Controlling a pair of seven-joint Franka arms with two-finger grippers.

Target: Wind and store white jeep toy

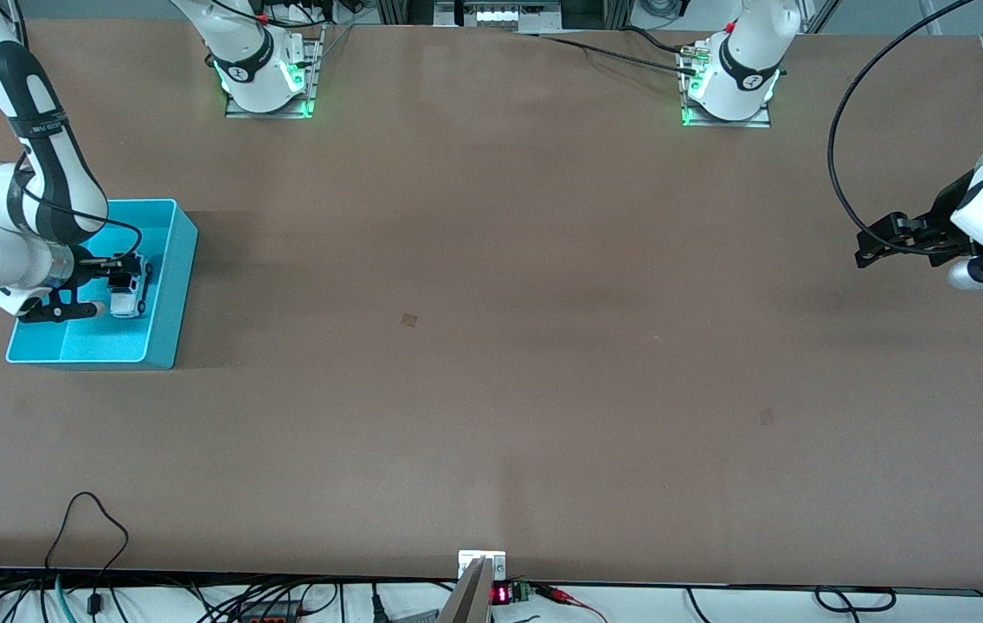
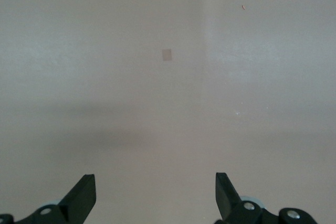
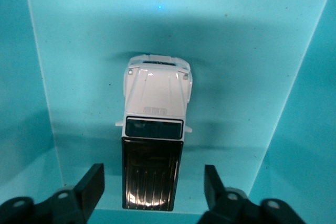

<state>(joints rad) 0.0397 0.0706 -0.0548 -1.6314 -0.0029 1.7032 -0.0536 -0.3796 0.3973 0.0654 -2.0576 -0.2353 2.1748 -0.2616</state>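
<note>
The white jeep toy (image 1: 128,295), with a black roof, sits on the floor of the turquoise bin (image 1: 173,285) at the right arm's end of the table. My right gripper (image 1: 109,284) is down in the bin, open. In the right wrist view its fingers straddle the jeep's (image 3: 155,114) black roof with a gap on each side, the gripper (image 3: 154,178) touching nothing; the bin (image 3: 79,51) floor fills the view. My left gripper (image 1: 876,240) waits open above bare table at the left arm's end, with nothing between its fingers (image 2: 84,190).
The bin stands close to the table edge at the right arm's end, its walls well clear of my right gripper. The two arm bases (image 1: 265,78) (image 1: 729,86) stand along the table's edge farthest from the front camera. A small patch (image 1: 408,319) marks mid-table.
</note>
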